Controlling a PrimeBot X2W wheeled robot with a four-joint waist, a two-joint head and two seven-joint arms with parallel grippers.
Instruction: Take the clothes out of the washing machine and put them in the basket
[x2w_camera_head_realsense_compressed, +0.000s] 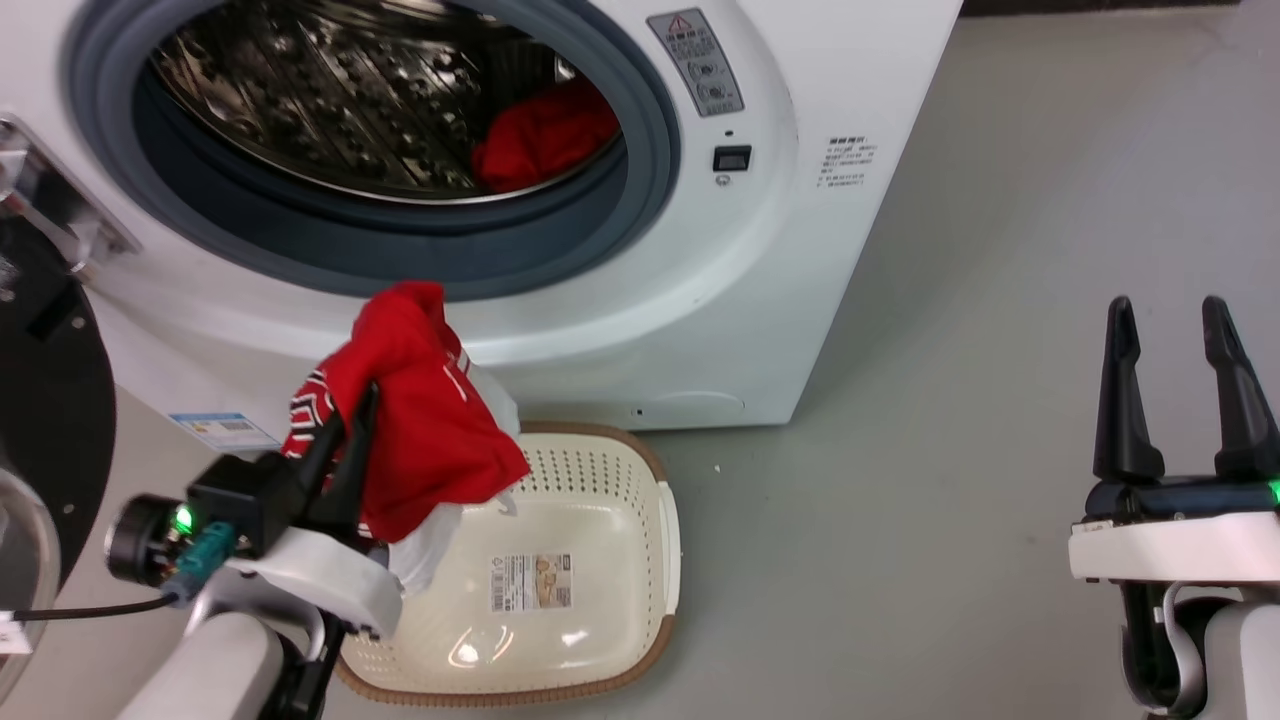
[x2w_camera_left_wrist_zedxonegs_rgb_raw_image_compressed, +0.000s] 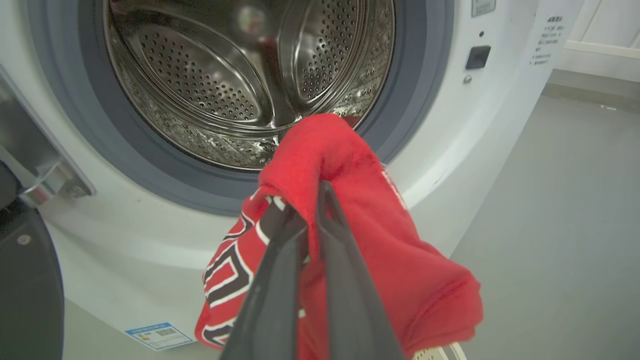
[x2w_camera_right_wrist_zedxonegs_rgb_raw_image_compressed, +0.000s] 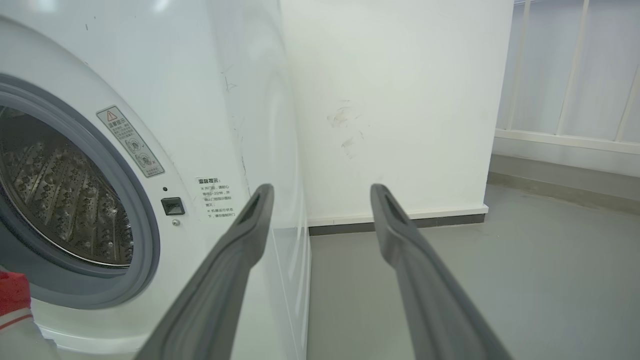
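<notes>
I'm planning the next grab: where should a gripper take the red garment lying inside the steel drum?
Probably pinch the raised top fold of the crumpled red fabric garment, coming in from the front through the round grey rubber-rimmed opening. It lies bunched at the perforated steel drum's lower right.

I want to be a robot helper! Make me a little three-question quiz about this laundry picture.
1. True or false: the drum of the washing machine is empty.
2. What does the left gripper hold over the basket? A) a red jersey B) a blue towel C) nothing
3. Fill in: the right gripper has its jaws ____.

Key
1. False: a red garment lies in the drum.
2. A
3. open
</notes>
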